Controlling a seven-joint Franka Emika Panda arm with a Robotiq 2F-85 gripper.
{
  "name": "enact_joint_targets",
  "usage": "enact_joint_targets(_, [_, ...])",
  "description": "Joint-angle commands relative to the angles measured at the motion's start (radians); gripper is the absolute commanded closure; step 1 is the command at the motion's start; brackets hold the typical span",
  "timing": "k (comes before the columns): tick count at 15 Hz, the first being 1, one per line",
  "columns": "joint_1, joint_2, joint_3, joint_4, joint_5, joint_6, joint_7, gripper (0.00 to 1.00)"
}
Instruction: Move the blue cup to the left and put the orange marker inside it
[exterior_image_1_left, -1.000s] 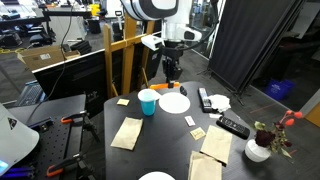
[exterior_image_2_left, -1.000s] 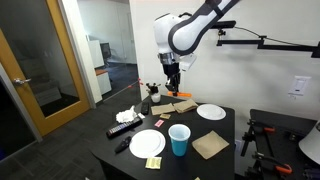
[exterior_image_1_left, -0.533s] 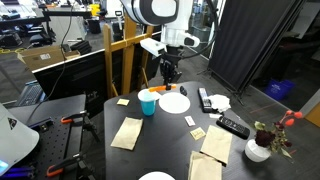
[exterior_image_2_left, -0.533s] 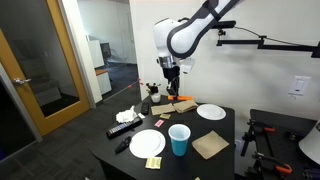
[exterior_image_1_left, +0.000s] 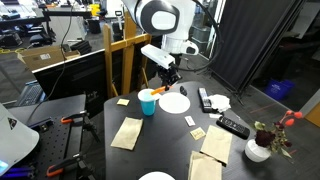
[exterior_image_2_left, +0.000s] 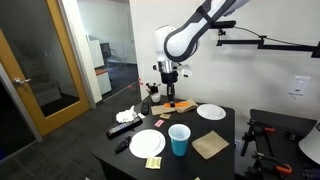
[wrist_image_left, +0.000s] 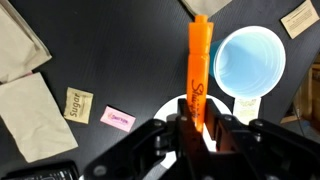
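Note:
The blue cup (exterior_image_1_left: 147, 101) (exterior_image_2_left: 179, 139) stands upright on the black table, seen in both exterior views. In the wrist view its open mouth (wrist_image_left: 250, 62) lies just right of the orange marker (wrist_image_left: 197, 70). My gripper (wrist_image_left: 197, 125) is shut on the marker's lower end, and the marker sticks out ahead of the fingers. In the first exterior view the gripper (exterior_image_1_left: 166, 80) (exterior_image_2_left: 167, 90) hangs above the table, close beside the cup and over the edge of a white plate (exterior_image_1_left: 176, 103). The marker tip is apart from the cup rim.
Two black remotes (exterior_image_1_left: 205, 98) (exterior_image_1_left: 232, 126) and a white vase with flowers (exterior_image_1_left: 260, 146) stand on the table's far side. Brown napkins (exterior_image_1_left: 127, 132) (wrist_image_left: 25, 50), a sugar packet (wrist_image_left: 76, 103), a pink packet (wrist_image_left: 118, 118) and another plate (exterior_image_2_left: 147, 143) lie around.
The arm has carried the marker lower and sideways toward the blue cup. The grip has stayed the same and the cup has not moved.

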Motion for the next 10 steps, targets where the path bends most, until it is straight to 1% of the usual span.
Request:
enact_joint_targets(1, [-0.066, 0.014, 0.064, 0.01, 0.106, 0.064, -0.185, 0.95])
enact_joint_targets(5, [-0.14, 0.028, 0.135, 0.014, 0.278, 0.112, -0.431, 0.95])
enact_joint_targets(10, [-0.204, 0.033, 0.186, 0.02, 0.492, 0.102, -0.744, 0.95])
